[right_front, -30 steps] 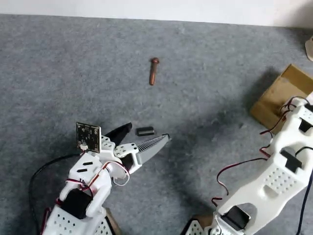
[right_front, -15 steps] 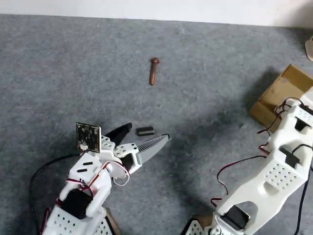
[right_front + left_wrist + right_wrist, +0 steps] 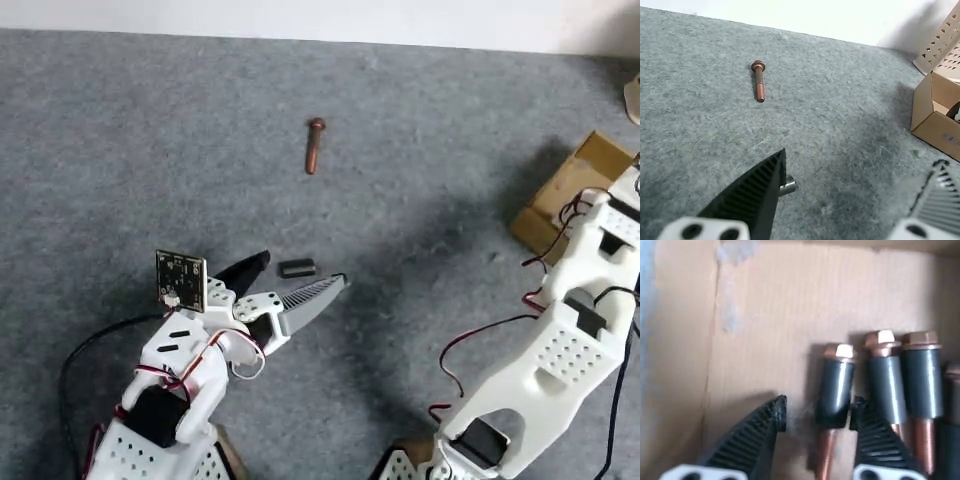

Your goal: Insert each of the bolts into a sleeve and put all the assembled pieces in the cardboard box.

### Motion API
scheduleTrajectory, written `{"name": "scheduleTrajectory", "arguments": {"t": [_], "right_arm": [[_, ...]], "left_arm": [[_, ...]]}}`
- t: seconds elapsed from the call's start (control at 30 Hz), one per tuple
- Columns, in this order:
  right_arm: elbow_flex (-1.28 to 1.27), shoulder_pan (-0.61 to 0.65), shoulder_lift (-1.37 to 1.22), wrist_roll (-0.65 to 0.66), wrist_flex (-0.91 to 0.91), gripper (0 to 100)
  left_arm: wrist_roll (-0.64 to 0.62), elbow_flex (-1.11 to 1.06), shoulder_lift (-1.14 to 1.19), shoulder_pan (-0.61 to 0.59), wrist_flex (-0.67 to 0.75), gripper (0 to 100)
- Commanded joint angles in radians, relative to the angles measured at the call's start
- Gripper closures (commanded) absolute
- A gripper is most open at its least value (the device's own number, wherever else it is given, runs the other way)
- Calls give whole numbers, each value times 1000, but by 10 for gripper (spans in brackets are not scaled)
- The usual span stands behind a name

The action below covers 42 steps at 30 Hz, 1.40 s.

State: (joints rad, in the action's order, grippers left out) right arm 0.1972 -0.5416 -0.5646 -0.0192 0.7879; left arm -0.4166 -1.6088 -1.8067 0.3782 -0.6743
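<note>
Left tool (image 3: 861,157) spread wide well above the sleeve (image 3: 297,268) on the grey felt-like desk (image 3: 150,120), bare bolt (image 3: 314,145) lying nearer the white wall (image 3: 300,15), right tool (image 3: 820,401) parted over sleeved bolts (image 3: 882,380) in the cardboard box (image 3: 755,305)

Grey felt table (image 3: 120,130), white wall (image 3: 300,18)

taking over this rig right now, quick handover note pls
Left gripper: open, well above the table, the loose sleeve below its jaws, not gripped.
Right gripper: open inside the cardboard box, an assembled piece between its jaws.
Done: at least three assembled pieces lie in the box.
Left to do: one bare bolt farther out on the table; sleeve it, box it.
</note>
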Motion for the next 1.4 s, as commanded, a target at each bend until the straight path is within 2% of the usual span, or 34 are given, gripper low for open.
{"name": "scheduleTrajectory", "arguments": {"t": [0.0,0.1,0.4,0.6,0.73,1.03,1.2,1.37], "right_arm": [[108,42,114,-5,114,908],[151,56,136,-8,176,950],[202,122,251,3,375,950],[194,193,381,63,513,950],[182,234,479,64,576,950],[-127,326,797,63,585,950],[-427,383,1061,63,478,950],[-696,421,1319,55,394,950]], "left_arm": [[6,8,-5,4,23,603],[6,8,-5,4,23,603],[3,12,-5,-2,25,604],[0,18,-5,-28,25,607],[0,24,-5,-27,25,673],[2,108,-2,-22,-5,698],[2,183,-2,-21,-89,698],[2,194,-2,-21,-106,698]]}}
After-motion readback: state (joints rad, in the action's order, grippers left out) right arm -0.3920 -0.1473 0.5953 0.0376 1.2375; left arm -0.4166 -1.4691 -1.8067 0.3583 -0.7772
